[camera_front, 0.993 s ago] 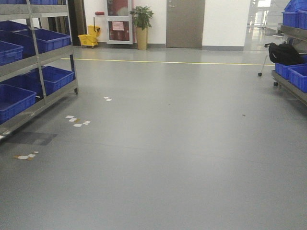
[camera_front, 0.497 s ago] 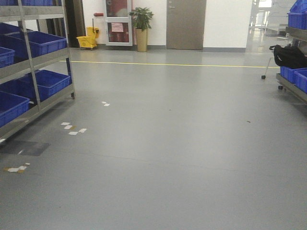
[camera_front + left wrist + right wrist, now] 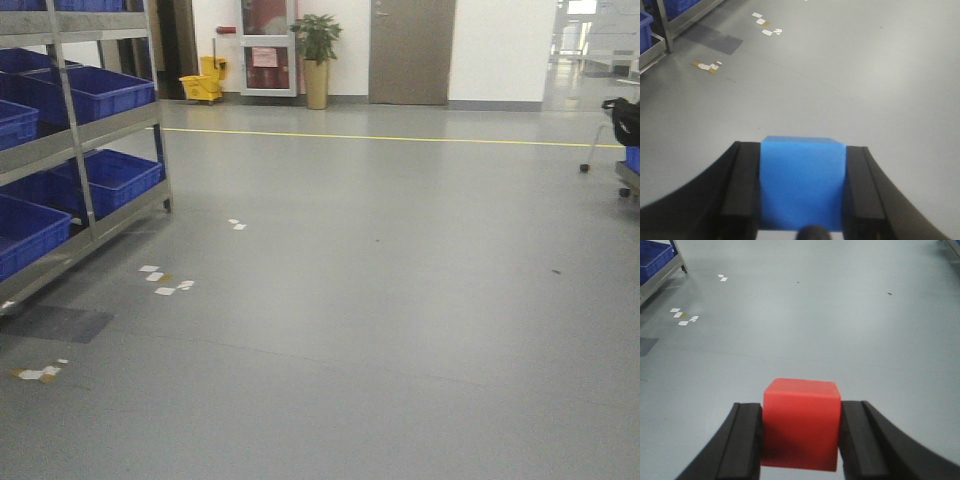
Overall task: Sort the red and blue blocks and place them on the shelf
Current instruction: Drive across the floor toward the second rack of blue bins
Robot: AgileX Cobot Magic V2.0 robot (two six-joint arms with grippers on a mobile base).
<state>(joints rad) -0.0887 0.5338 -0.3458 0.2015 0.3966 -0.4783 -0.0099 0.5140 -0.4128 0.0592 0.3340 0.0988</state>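
1. the left claw (image 3: pixel 803 160) is closed on the blue block (image 3: pixel 802 187). its two black fingers (image 3: pixel 742 190) press the block's side faces at nine and three o'clock, and the block sits square between them.
2. the right claw (image 3: pixel 801 412) grips the red block (image 3: pixel 800 430) in the same way, with a black finger flat against each side and the block's top face showing.
3. both blocks are held up over the bare grey floor (image 3: pixel 400 320), touching nothing but the fingers.
4. the shelf (image 3: pixel 75 125) stands at nine o'clock in the front view. it is a steel rack with blue bins (image 3: pixel 105 90) on its tiers.
5. in the left wrist view the shelf's lower corner shows at eleven o'clock, well apart from the blue block. in the right wrist view it shows at ten o'clock, well apart from the red block.
6. white paper scraps (image 3: pixel 165 280) lie on the floor near the shelf's bottom rail, at about eight o'clock.
7. a yellow line (image 3: pixel 400 137) crosses the floor toward twelve o'clock. beyond it, along the far wall, stand a yellow mop bucket (image 3: pixel 203 88), a potted plant (image 3: pixel 317 50) and a grey door (image 3: pixel 410 50).
8. a black bag (image 3: pixel 627 120) shows at three o'clock, cut off by the frame edge.
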